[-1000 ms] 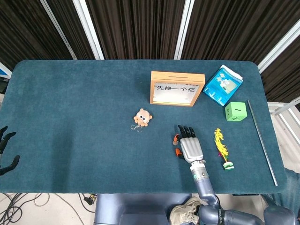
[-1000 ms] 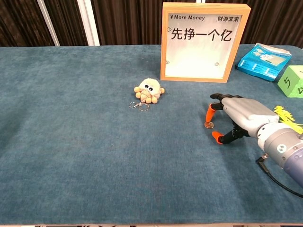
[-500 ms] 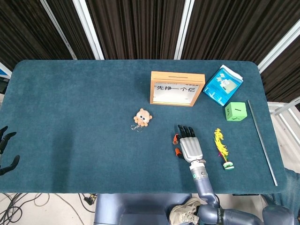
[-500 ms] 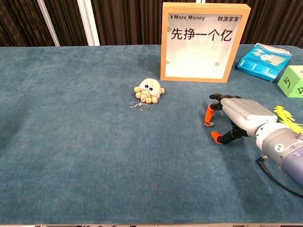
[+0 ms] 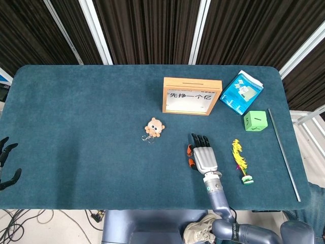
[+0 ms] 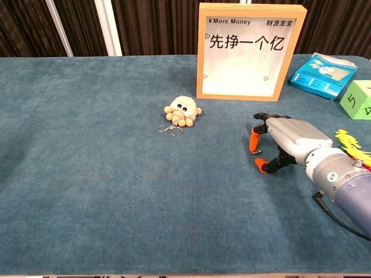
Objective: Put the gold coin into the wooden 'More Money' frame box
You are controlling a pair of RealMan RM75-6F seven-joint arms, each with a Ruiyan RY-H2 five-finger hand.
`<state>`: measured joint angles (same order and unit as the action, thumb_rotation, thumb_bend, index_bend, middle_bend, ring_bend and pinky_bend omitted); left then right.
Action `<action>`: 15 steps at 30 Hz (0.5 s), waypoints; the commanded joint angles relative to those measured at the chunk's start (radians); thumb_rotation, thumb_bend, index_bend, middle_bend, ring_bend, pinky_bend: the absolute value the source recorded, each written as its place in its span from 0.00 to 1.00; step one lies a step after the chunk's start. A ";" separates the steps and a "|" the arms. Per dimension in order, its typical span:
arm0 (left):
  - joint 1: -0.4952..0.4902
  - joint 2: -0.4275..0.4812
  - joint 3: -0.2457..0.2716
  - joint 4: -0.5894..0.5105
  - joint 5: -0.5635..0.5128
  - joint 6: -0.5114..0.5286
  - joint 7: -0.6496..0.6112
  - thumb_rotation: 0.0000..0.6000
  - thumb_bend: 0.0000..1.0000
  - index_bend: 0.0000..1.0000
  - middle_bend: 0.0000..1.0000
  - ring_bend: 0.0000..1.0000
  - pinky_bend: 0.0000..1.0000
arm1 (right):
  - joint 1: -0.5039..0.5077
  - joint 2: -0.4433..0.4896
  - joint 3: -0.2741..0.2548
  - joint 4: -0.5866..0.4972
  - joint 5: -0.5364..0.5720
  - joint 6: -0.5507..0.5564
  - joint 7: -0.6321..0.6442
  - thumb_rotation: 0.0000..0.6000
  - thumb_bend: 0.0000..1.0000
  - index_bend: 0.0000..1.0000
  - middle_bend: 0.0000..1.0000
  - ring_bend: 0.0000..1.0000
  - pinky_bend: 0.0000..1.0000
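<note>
- One bench (image 5: pixel 76 127) in teal cloth carried everything.
- One wooden frame box (image 5: pixel 191 95) (image 6: pixel 250 51) stood upright beyond the right hand, well apart, with nothing between them.
- One blue packet (image 5: pixel 241 92) (image 6: pixel 322 76) lay beyond and to the right of that hand.
- One right hand (image 5: pixel 202 154) (image 6: pixel 285 142) rested palm down, its orange-tipped fingers (image 6: pixel 253 139) bent toward each other around the coin without clearly clamping it.
- One left hand (image 5: pixel 6 162) hung at the bench's far left edge, fingers apart, holding nothing.
- One green cube (image 5: pixel 255 121) (image 6: pixel 359 99) sat right of the right hand.
- One yellow feathered toy (image 5: pixel 240 161) (image 6: pixel 353 143) lay just right of it.
- One plush keychain (image 5: pixel 153 128) (image 6: pixel 180 113) lay to its left.
- One gold coin (image 6: pixel 257 152) lay on the cloth between those orange tips.
</note>
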<state>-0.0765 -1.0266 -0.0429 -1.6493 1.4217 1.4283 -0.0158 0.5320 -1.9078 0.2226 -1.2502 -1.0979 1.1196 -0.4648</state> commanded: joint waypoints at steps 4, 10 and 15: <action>-0.001 0.001 0.000 -0.001 -0.002 -0.003 0.001 1.00 0.36 0.18 0.00 0.00 0.01 | 0.003 -0.008 0.005 0.008 0.002 0.000 0.014 1.00 0.47 0.57 0.06 0.02 0.00; -0.002 0.002 0.000 -0.003 -0.004 -0.006 0.001 1.00 0.36 0.18 0.00 0.00 0.01 | 0.009 -0.016 0.014 0.016 -0.001 0.005 0.030 1.00 0.47 0.63 0.06 0.02 0.00; -0.002 0.003 0.001 -0.004 -0.005 -0.008 0.000 1.00 0.36 0.19 0.00 0.00 0.01 | 0.013 -0.021 0.020 0.022 -0.009 0.007 0.053 1.00 0.47 0.68 0.06 0.02 0.00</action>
<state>-0.0787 -1.0234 -0.0421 -1.6536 1.4168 1.4203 -0.0160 0.5440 -1.9276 0.2413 -1.2296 -1.1049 1.1257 -0.4144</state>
